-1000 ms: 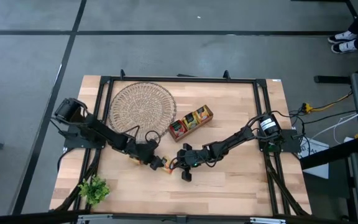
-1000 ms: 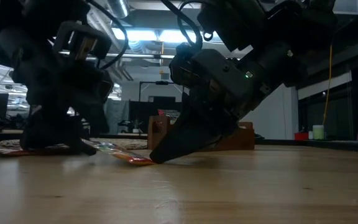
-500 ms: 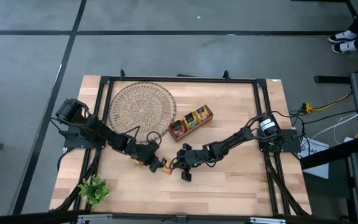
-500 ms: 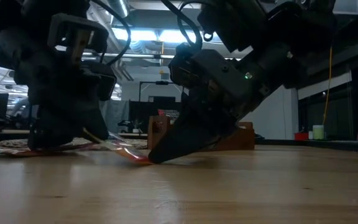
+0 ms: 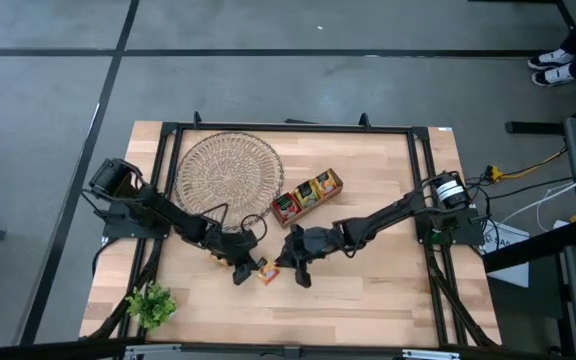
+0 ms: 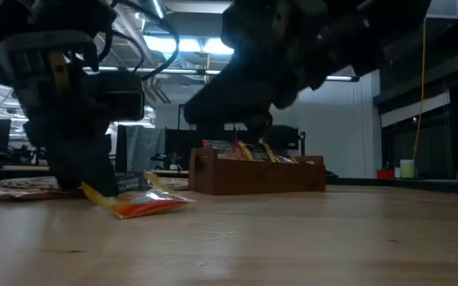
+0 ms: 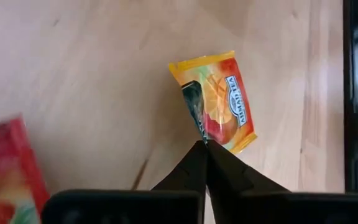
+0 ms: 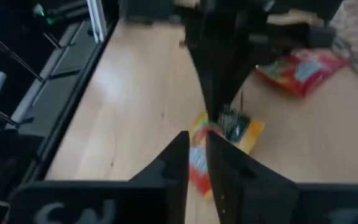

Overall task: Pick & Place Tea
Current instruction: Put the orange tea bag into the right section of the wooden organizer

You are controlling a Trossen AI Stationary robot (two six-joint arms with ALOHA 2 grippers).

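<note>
An orange tea sachet (image 7: 219, 99) lies on the wooden table near its middle, also visible in the low view (image 6: 141, 204) and the high view (image 5: 266, 272). My left gripper (image 7: 205, 144) is shut on one edge of it. My right gripper (image 8: 197, 155) hangs just above and to the right of the sachet with a narrow gap between its fingers, touching nothing. A red sachet (image 7: 5, 168) lies flat on the table beside my left gripper. More sachets stand in the wooden tray (image 5: 308, 194). My left gripper pinches the orange sachet at its edge by the dark print (image 7: 201, 134), between the two fingertips. The fingers slant down from the table's left side. The held end is raised a little, and the sachet's other end (image 6: 177, 202) rests on the table.
A round wicker dish (image 5: 228, 172) sits at the far left of the table. The wooden tray (image 6: 257, 171) stands just beyond the grippers. A small green plant (image 5: 151, 305) sits at the near left corner. Bare wood lies toward the near edge and the right.
My left gripper has shut on the orange sachet's edge. My right gripper has let go of the sachet's other end, opened slightly and risen clear of the table. The sachet now lies free at that end.
</note>
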